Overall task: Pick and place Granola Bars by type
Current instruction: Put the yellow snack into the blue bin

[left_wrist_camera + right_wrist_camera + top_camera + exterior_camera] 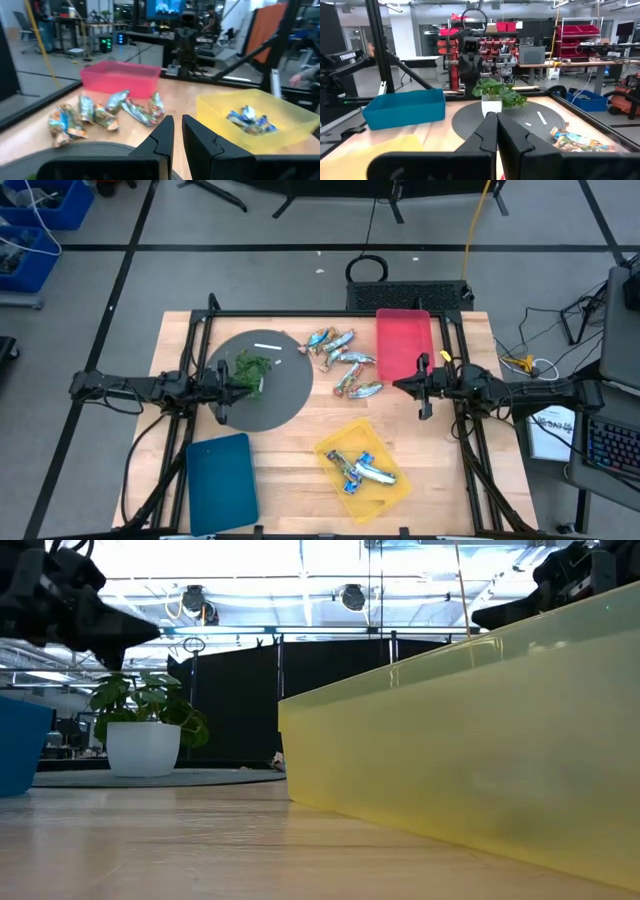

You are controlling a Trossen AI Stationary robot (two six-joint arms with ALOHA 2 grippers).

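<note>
Several granola bars (340,360) in silvery and teal-orange wrappers lie loose on the wooden table near the far middle, also seen in the left wrist view (107,112). A few blue bars (362,470) lie in the yellow tray (330,442). My left gripper (258,387) hovers level over the grey mat, pointing at the table's right. Its fingers (167,135) stand a narrow gap apart with nothing between them. My right gripper (398,385) hovers level, pointing left, just right of the loose bars. It is shut and empty (496,120).
A red tray (403,345) stands at the far right and a blue tray (222,480) at the near left. On the round grey mat (285,395) stand a small green plant (250,367) and a white stick (268,347). Bare wood lies between the trays.
</note>
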